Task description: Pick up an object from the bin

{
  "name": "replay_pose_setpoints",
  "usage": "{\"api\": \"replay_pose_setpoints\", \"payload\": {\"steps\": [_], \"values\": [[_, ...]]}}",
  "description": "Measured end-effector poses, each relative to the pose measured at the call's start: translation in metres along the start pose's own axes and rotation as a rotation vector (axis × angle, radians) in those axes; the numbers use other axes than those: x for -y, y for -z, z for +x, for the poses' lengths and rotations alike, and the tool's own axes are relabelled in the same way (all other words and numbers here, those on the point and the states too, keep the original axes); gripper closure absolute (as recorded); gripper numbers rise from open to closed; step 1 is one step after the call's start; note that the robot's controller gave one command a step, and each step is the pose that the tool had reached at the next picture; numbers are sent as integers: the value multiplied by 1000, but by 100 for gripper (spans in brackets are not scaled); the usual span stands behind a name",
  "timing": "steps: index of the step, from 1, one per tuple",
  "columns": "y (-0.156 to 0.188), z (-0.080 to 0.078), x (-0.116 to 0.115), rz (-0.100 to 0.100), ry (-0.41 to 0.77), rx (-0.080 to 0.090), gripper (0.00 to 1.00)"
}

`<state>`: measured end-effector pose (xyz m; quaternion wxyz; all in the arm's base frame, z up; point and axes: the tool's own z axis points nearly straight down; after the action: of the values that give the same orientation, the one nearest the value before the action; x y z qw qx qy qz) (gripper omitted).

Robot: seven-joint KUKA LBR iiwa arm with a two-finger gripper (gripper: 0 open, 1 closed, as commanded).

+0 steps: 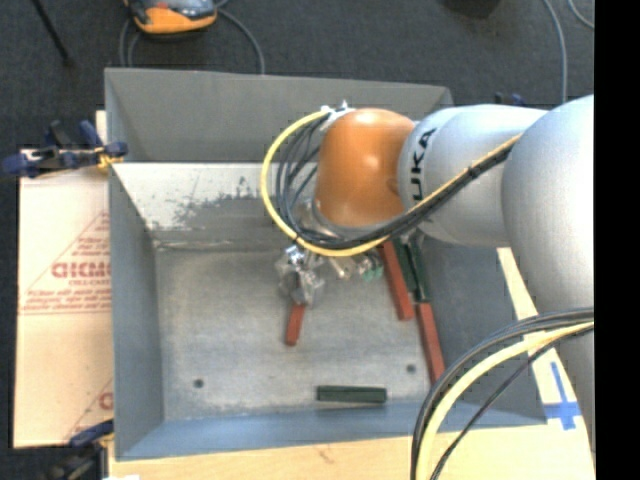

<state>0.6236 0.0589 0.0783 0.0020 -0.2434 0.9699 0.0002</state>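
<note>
My gripper (299, 282) hangs over the middle of the bin, under the arm's orange dome. A small red-orange stick (293, 326) lies tilted on the bin floor, its upper end right under the gripper's tip; whether they touch I cannot tell. A little to the right of the gripper sits a small green piece (371, 271).
A long red rod (418, 318) lies along the bin's right wall with a dark green strip (412, 270) beside its upper part. A dark green flat bar (351, 395) rests near the front wall. The arm covers the bin's back right.
</note>
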Motion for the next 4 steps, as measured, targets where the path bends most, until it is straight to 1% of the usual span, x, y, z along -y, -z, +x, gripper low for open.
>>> {"api": "replay_pose_setpoints", "payload": {"steps": [1,2,3,4], "values": [[-1,0,0,0,-1,1,0],[-1,0,0,0,-2,1,0],[-3,56,7,0,61,5,0],[-5,117,16,0,91,0,0]]}}
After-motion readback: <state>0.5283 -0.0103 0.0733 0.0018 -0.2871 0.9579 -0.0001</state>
